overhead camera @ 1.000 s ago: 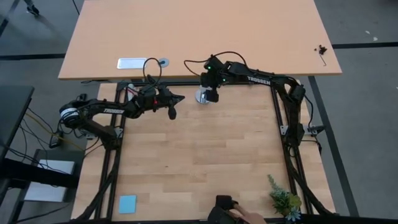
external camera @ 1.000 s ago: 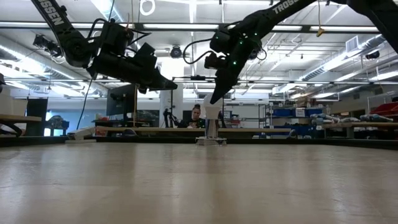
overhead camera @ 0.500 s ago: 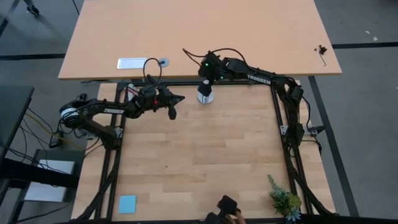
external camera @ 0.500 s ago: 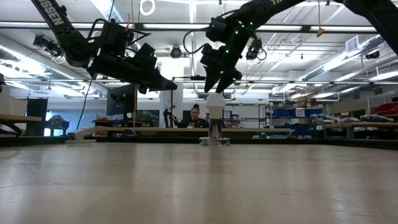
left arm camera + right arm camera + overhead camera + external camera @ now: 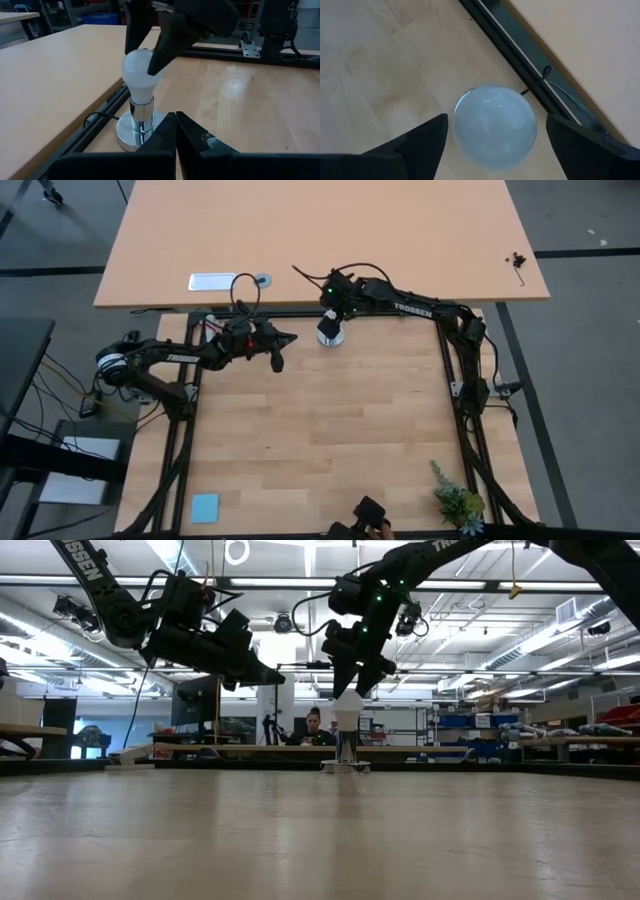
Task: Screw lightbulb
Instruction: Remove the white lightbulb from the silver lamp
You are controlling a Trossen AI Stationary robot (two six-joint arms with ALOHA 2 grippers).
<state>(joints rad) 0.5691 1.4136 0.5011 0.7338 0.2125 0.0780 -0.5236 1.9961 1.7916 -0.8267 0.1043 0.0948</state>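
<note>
Two pincers show, but only the right pincer is over the bulb. Its fingers are spread wide, one on each side of the bulb's dome and clear of the glass. The bulb stands upright in the socket at the tabletop's far edge, just beside the black rail there. Its long axis is vertical, dome up, screw base down in the socket.

From the left wrist, the bulb's neck, the socket's silver disc and a black cord show. The right wrist view gives only the round dome from above, centred between the fingers. The low view shows the fingertips level with the dome's top.

Left of the bulb, well apart, the left pincer hangs above the tabletop, fingers pressed together.
</note>
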